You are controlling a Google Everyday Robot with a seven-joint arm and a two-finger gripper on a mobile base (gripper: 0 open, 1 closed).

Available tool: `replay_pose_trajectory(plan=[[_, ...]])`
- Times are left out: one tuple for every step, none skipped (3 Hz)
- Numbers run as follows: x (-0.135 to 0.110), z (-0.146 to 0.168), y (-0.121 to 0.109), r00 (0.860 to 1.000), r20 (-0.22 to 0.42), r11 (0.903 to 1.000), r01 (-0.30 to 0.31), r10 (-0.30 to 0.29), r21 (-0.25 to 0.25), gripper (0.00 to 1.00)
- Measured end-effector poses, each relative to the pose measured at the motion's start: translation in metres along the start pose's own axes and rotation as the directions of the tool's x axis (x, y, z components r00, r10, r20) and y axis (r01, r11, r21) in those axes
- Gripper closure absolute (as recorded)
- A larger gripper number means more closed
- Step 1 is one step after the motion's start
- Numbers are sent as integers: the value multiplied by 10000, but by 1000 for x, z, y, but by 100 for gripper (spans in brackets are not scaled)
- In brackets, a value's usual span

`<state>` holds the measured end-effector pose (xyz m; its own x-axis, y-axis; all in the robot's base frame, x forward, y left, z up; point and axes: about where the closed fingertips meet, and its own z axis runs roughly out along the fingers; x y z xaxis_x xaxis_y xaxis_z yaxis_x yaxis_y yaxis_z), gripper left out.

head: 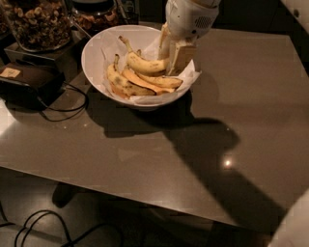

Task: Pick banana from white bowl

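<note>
table (251, 96): dark, glossy, light glint front right
nut jar (36, 24): glass, far left corner, full of mixed nuts
second jar (94, 14): glass, just right of nut jar
black box (26, 79): in front of nut jar, tan label on top
cable (67, 103): black, loops from black box over table
spotted banana (120, 83): dark blotches, leftmost on crumpled paper (186, 75)
orange-tinted banana (142, 81): flat, touching spotted banana
floor cables (48, 226): black loops, lower left

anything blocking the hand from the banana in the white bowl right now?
Nothing visible. The hand is down inside the white bowl at the right end of the banana, the topmost one. The other bananas lie beneath it and the paper lining sits at the rim, neither in between.
</note>
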<state>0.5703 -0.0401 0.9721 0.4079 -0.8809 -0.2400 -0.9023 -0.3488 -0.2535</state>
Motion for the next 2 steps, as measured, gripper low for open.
replay_pose_trajectory(plan=[[-7,-9,25,9992,-204,9993,-332,336,166,100],[-13,-14,57,9963,-180,9961,-834,839,275,100]])
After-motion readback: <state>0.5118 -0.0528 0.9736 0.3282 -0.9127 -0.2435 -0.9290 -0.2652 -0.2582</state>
